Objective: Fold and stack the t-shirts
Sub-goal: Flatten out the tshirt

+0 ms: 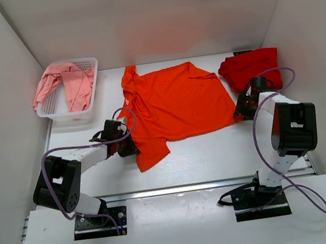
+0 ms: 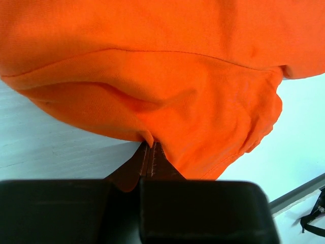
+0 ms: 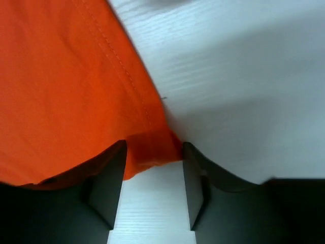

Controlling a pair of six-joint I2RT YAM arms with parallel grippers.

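Orange cloth is pinched tight in the left gripper (image 2: 151,152). Its jaws are squeezed shut on the near left edge of the orange t-shirt (image 1: 175,102). The right gripper (image 3: 153,148) has its jaws partly apart. The shirt's near right corner lies between them, not squeezed. The orange t-shirt is spread out in the middle of the white table (image 1: 215,151). Farther back on the right sits the red t-shirt (image 1: 251,67), bunched up. Far back on the left, the pink t-shirt (image 1: 68,86) lies in the white basket (image 1: 91,64).
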